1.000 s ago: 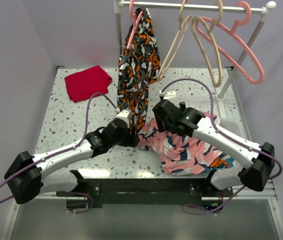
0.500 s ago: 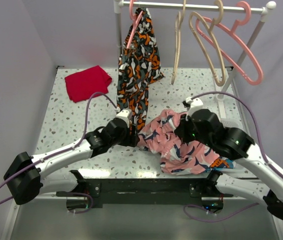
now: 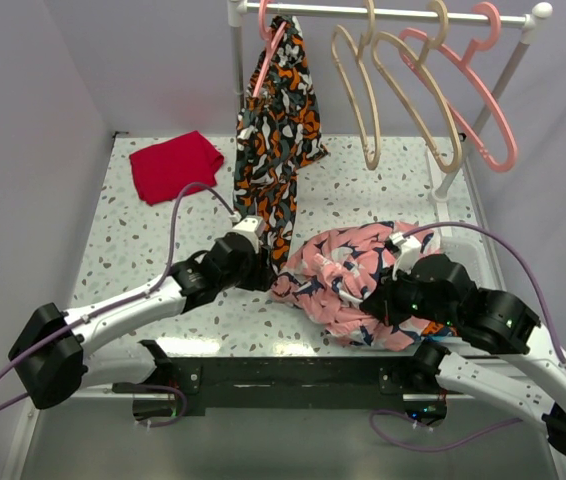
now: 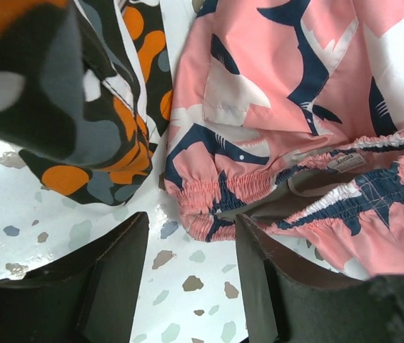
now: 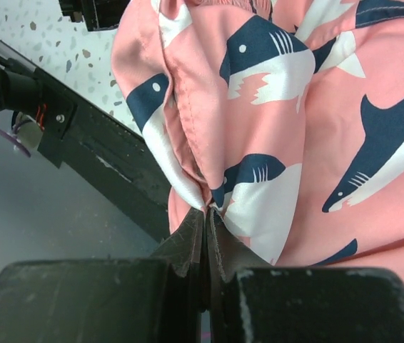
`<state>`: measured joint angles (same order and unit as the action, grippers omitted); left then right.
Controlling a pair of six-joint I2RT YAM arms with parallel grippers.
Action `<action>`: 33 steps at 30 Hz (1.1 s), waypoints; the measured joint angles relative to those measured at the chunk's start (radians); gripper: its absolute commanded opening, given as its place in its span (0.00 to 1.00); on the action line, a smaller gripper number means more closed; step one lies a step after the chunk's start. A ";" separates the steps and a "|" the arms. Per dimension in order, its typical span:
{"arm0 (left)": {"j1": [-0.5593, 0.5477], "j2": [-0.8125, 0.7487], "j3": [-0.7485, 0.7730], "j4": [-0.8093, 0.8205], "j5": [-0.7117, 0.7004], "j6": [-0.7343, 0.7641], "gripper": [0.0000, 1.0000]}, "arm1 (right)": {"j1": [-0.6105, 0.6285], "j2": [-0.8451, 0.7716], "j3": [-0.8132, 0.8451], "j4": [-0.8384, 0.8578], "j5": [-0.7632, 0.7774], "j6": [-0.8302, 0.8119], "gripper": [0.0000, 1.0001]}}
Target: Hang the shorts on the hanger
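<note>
Shorts [image 3: 348,275] were found bunched in a heap on the table [image 3: 143,250], toward 5 o'clock of its surface in the top view, near the front edge. None of the fabric was on the hanger [image 3: 370,155], which hung from the rail [image 3: 393,12] at 12 o'clock, well apart from the heap. A second beige hanger [image 3: 450,160] and a pink hanger [image 3: 503,160] hung beside it, toward 1 o'clock.

Left pincer [image 4: 191,221] was released, fingers spread. Its tips sat at the heap's 9 o'clock edge, with the gathered elastic waistband just ahead of the gap. Whether either finger touched the fabric could not be told.

Right pincer [image 5: 205,214] was clenched on a fold of the shorts, the jaws pressed together with the cloth pinched between them. In the top view this arm lay across the heap's 4 o'clock side.

An orange-black-white garment [image 3: 275,130] hung from the rail at 11 o'clock, its lower end reaching down just beside the left pincer. A red cloth [image 3: 175,165] lay flat at 10 o'clock on the table, well apart from both arms.
</note>
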<state>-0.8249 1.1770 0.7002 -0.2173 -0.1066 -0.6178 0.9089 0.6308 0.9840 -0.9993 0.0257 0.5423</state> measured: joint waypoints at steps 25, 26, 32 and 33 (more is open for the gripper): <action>-0.048 0.288 -0.057 0.183 0.053 -0.027 0.30 | 0.000 -0.005 -0.054 -0.027 0.013 0.019 0.00; -0.049 0.294 -0.057 0.190 0.053 -0.030 0.18 | 0.000 -0.005 -0.054 -0.027 0.015 0.019 0.00; -0.053 0.252 -0.057 0.185 0.045 -0.044 0.00 | 0.000 0.003 -0.026 -0.047 0.064 0.031 0.00; -0.053 0.217 -0.056 0.166 0.041 -0.042 0.00 | 0.000 0.007 -0.011 -0.049 0.072 0.034 0.00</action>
<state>-0.8776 1.3937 0.6437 -0.0517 -0.0658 -0.6594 0.9089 0.6380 0.9730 -1.0481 0.0982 0.5758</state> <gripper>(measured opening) 0.038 0.015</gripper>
